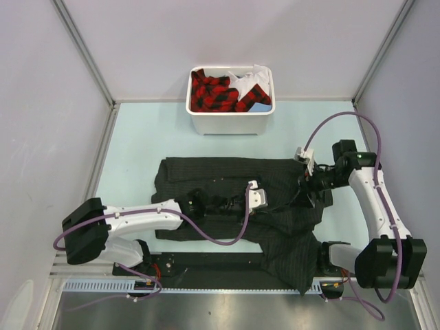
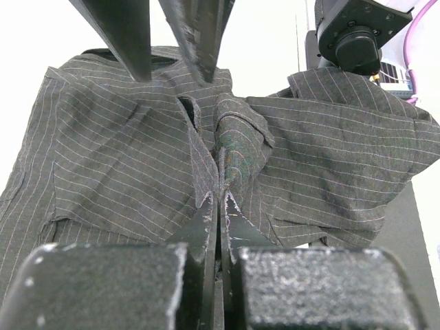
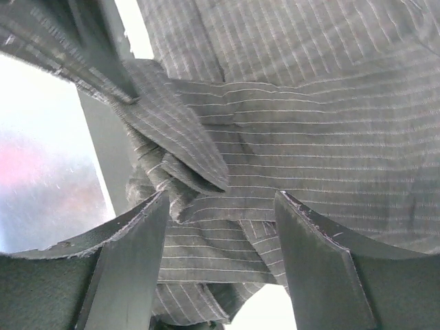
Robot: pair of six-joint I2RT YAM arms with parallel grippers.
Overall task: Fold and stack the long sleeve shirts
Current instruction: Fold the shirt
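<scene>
One of the long sleeve shirts (image 1: 206, 173), charcoal with pale pinstripes, lies spread across the table, and part of it hangs over the front edge at the lower right. My left gripper (image 1: 273, 203) reaches in from the left over the shirt's middle. In the left wrist view the left gripper (image 2: 220, 196) is shut, with a raised ridge of the shirt (image 2: 124, 151) pinched at its tips. My right gripper (image 1: 302, 194) is at the shirt's right side. In the right wrist view the right gripper (image 3: 221, 196) stands open, and bunched folds of the shirt (image 3: 309, 103) lie loose between and beyond its fingers.
A white bin (image 1: 230, 125) holding red-and-black plaid clothes stands at the back centre. The right arm (image 2: 357, 34) shows close ahead in the left wrist view. Grey walls enclose the table on three sides. The arm bases and a metal rail line the front edge.
</scene>
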